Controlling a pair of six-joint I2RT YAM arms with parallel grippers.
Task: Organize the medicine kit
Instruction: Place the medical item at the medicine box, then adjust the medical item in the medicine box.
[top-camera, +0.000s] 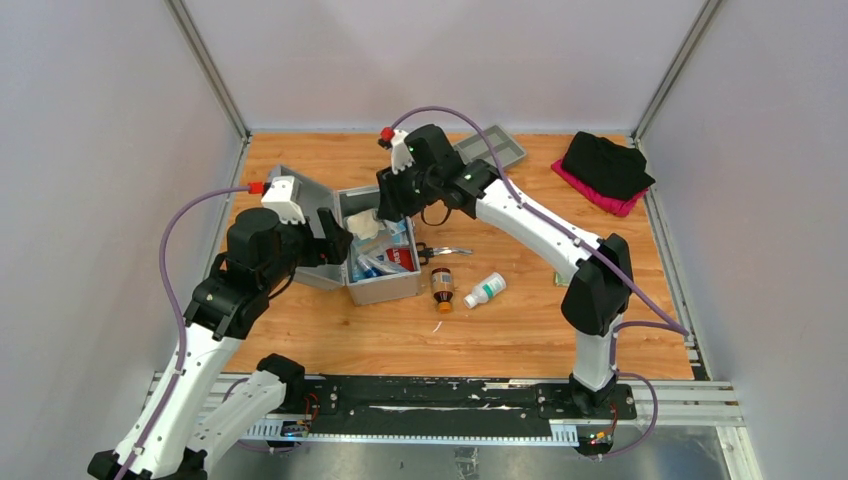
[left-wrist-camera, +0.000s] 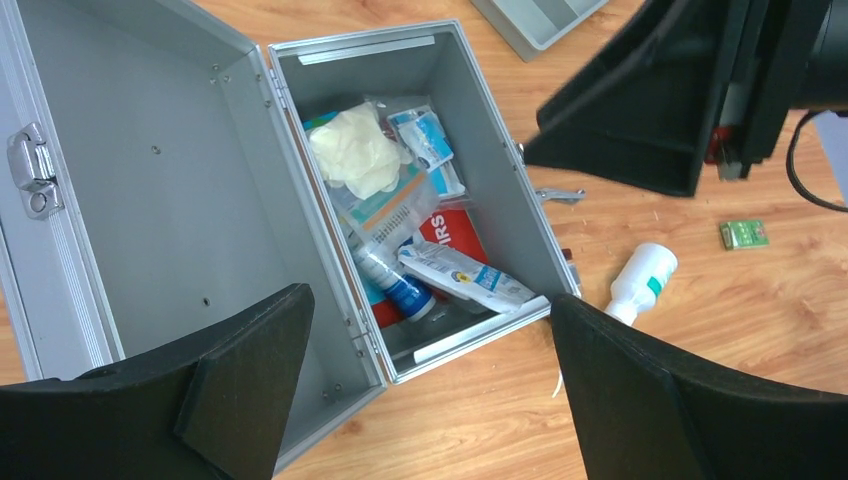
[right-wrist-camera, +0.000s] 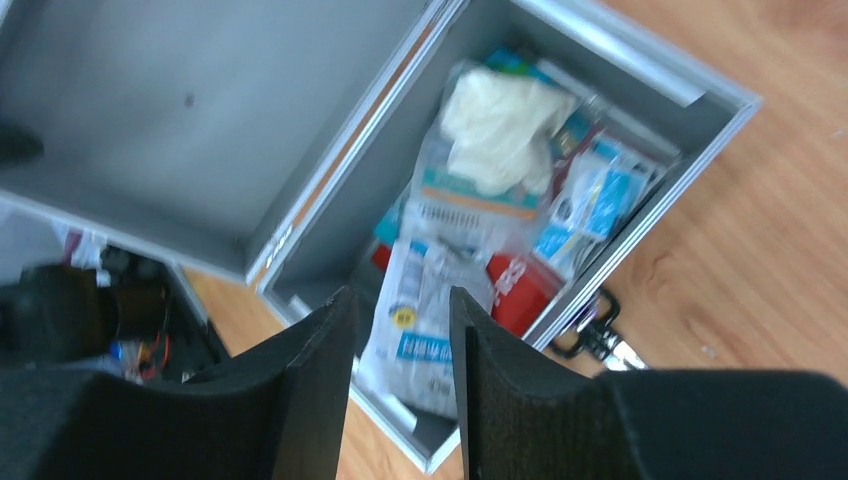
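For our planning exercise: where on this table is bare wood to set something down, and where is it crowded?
Free: the near strip between the medicine kit and the front edge; the back-left corner behind its open lid. Crowded: right of the kit, around scissors, brown bottle and white bottle.

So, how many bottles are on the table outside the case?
2: a brown bottle just right of the medicine kit, a white bottle beside it. Others may hide inside.

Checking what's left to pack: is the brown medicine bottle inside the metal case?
No, the brown bottle lies on the wooden table just right of the open metal case, beside the white bottle.
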